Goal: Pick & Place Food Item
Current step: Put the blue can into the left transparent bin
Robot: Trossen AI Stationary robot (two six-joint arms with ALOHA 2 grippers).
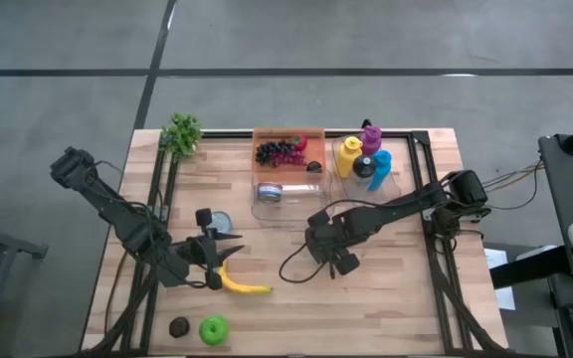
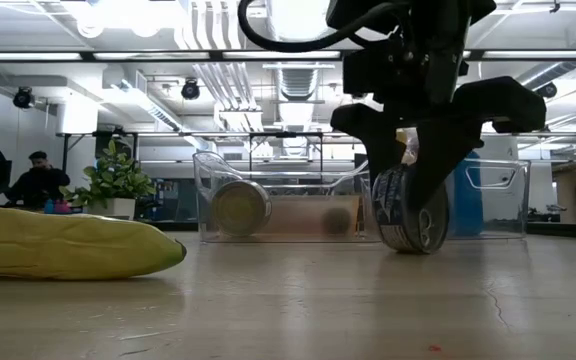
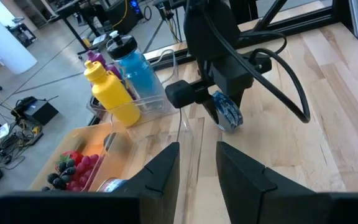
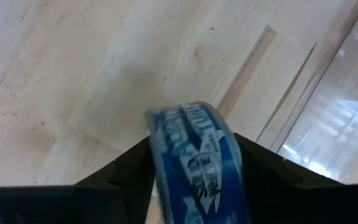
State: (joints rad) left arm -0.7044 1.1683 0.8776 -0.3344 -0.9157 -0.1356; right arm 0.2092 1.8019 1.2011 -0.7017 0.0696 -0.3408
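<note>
Right, my right gripper point(image 2: 413, 215) is clamped on the blue tin can point(image 2: 411, 208), held on edge between my fingers so its rim just meets the tabletop point(image 2: 318, 300). Beyond it sits the clear bin point(image 2: 288, 205), likely its destination. My left gripper point(image 1: 210, 261) waits beside the banana point(image 1: 239, 284), fingers parted.

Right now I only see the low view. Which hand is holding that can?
Observer: The right hand. The can has a blue label and is on its edge.
Operator: Where's the other hand?
Observer: The left hand is open by the banana, holding nothing.
Operator: What's in the bins?
Observer: The bins hold bottles on one side and grapes on the other.
</note>
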